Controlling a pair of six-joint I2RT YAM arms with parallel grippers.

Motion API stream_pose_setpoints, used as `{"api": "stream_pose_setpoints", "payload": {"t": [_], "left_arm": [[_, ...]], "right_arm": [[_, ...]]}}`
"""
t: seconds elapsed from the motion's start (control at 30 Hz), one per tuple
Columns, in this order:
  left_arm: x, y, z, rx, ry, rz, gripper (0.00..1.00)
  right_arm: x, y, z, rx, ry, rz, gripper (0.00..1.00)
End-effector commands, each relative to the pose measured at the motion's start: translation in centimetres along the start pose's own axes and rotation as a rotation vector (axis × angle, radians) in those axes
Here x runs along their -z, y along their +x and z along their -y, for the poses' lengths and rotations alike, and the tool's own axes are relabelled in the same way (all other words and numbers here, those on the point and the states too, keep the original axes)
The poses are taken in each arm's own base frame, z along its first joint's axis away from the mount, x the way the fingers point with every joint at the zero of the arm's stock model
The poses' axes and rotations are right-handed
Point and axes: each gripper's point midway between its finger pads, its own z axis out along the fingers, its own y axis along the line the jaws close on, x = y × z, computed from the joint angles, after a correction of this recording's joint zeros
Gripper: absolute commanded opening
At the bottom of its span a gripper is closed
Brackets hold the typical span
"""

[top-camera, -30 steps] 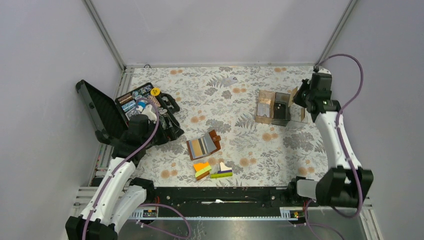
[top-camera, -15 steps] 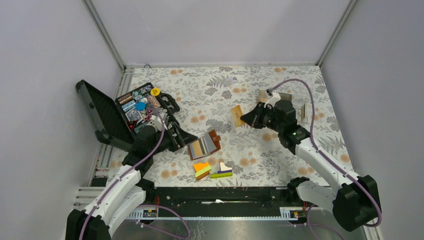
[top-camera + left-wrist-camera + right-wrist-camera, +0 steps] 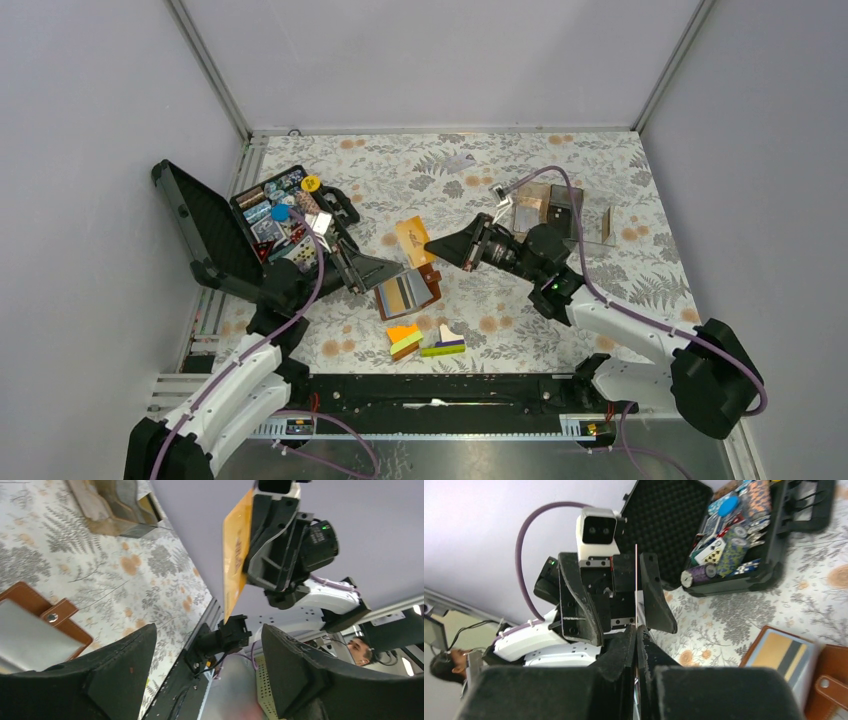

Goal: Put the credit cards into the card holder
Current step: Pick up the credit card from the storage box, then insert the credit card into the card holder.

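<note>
The brown leather card holder [image 3: 408, 292] lies open on the floral cloth with grey and tan cards in its slots. It also shows in the left wrist view [image 3: 60, 622] and the right wrist view [image 3: 791, 662]. My right gripper [image 3: 437, 246] is shut on a tan credit card [image 3: 414, 241] and holds it high in the air behind the holder. The card is edge-on in the right wrist view [image 3: 636, 580] and orange in the left wrist view [image 3: 235, 555]. My left gripper [image 3: 385, 268] is open and empty, high above the holder's back left part, facing the right gripper.
An open black tool case [image 3: 270, 230] full of small items stands at the left. A clear and brown compartment box [image 3: 550, 212] stands at the back right. Orange, green and purple blocks [image 3: 425, 340] lie just in front of the holder.
My right arm swung from the compartment box at the back right to the middle, carrying the tan card. My left gripper moved from the tool case to high above the holder's back left part.
</note>
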Motion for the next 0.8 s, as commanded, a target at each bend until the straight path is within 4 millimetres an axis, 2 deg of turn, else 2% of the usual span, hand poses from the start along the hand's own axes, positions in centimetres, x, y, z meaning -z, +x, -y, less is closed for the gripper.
{"api": "stream_pose_setpoints", "payload": {"t": [0.0, 0.2, 0.23, 0.3, 0.37, 0.4, 0.47, 0.57, 0.67, 0.77], "left_arm": [[-0.2, -1.8, 5.5, -0.095, 0.193, 0.033, 0.76], [-0.4, -2.0, 5.9, -0.065, 0.225, 0.05, 0.51], [-0.5, -2.1, 5.9, -0.057, 0.232, 0.054, 0.44], [-0.6, -2.2, 5.7, -0.039, 0.234, 0.059, 0.2], [-0.8, -2.1, 5.3, -0.027, 0.221, 0.054, 0.03], [-0.9, -2.0, 4.9, -0.024, 0.209, 0.051, 0.0], [-1.2, -2.1, 3.6, -0.025, 0.136, 0.046, 0.0], [-1.0, -1.8, -0.4, -0.032, -0.107, -0.001, 0.0], [1.0, -2.2, -4.1, -0.051, -0.373, -0.054, 0.0], [3.7, -3.2, -6.3, -0.074, -0.525, -0.121, 0.0]], "right_arm": [[-1.0, -0.3, -4.1, 0.017, -0.157, 0.019, 0.0], [-1.8, 1.1, -4.7, 0.006, -0.187, -0.023, 0.0], [-1.9, 1.4, -4.7, 0.003, -0.188, -0.031, 0.0], [-2.0, 1.8, -4.4, -0.004, -0.183, -0.042, 0.0], [-2.1, 2.0, -4.0, -0.006, -0.167, -0.048, 0.0], [-2.2, 2.1, -3.6, -0.005, -0.148, -0.05, 0.0], [-2.2, 2.3, -2.6, 0.017, -0.101, -0.054, 0.0], [-1.8, 2.3, -0.6, 0.062, 0.009, -0.055, 0.27], [-1.1, 2.2, 1.5, 0.123, 0.125, -0.051, 0.58], [-0.8, 2.1, 3.7, 0.203, 0.26, -0.083, 0.66]]}}
